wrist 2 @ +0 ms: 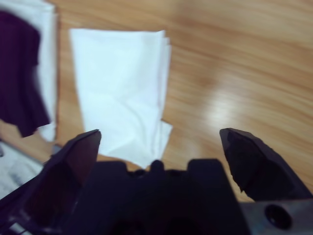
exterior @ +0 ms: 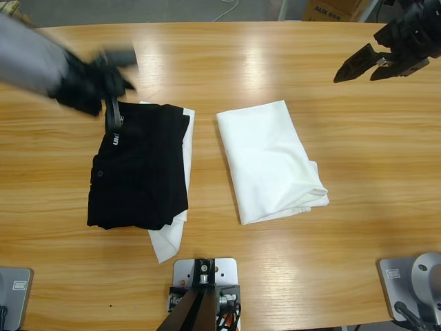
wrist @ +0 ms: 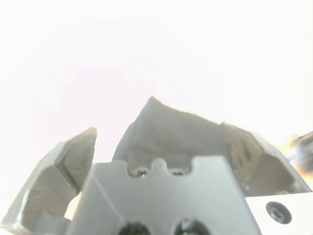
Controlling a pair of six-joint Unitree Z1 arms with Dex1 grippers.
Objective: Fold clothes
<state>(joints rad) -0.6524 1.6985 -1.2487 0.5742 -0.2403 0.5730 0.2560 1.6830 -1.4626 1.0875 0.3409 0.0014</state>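
Note:
A folded white garment (exterior: 270, 160) lies flat at the table's middle, with no print showing; it also appears in the right wrist view (wrist 2: 120, 88). At the left, a folded black garment with white lettering (exterior: 141, 169) rests on another white garment (exterior: 169, 241). My left gripper (exterior: 114, 96) hovers blurred at the black garment's far edge. In its wrist view the left gripper (wrist: 159, 127) has its jaws apart with a peak of dark cloth (wrist: 166, 137) between them. My right gripper (exterior: 355, 77) hangs open at the far right, clear of the cloth, with nothing between its jaws (wrist 2: 160, 132).
The wooden table (exterior: 372, 179) runs wide to the right of the white garment. Beyond the far edge are the floor and a cardboard box (exterior: 331, 9). The black garment's edge (wrist 2: 17, 73) shows at the left of the right wrist view.

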